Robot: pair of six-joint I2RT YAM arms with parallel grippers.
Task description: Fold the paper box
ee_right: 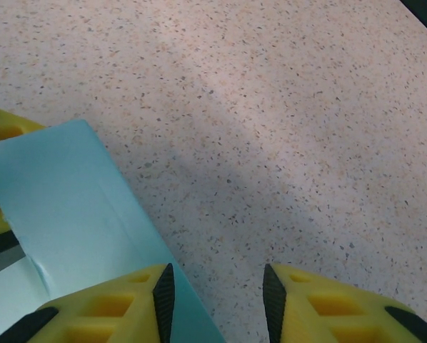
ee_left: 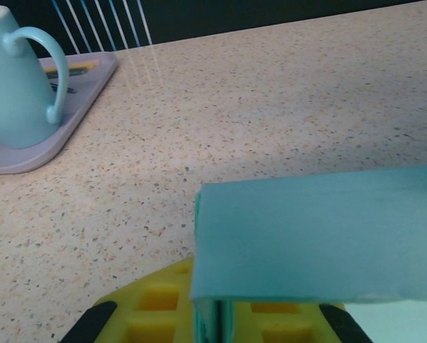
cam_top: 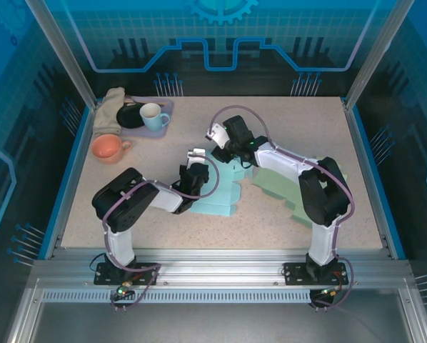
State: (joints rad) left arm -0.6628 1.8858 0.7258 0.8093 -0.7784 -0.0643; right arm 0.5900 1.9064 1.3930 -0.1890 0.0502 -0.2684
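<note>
The teal paper box lies near the middle of the speckled worktop, partly folded, with both arms bent in over its far-left corner. In the top view the left gripper sits at the box's left end and the right gripper just beyond it at the far edge, the two close together. From the left wrist, one upright panel of the paper box runs off to the right. Its near edge stands between the yellow fingers of the left gripper, which is pinching that panel with no gap showing on either side. From the right wrist, the right gripper is spread, with bare worktop showing between its black pads. A flat teal panel of the paper box lies to the left, and its slanted edge runs down past the left finger and ends just inside the gap. The right finger stands over bare worktop, apart from the paper. To the right of the box, under the right arm, lie flat green paper sheets. At the far-left corner a lavender tray carries a light blue mug, which also shows from the left wrist on the tray. An orange cup stands just beside the tray.
</note>
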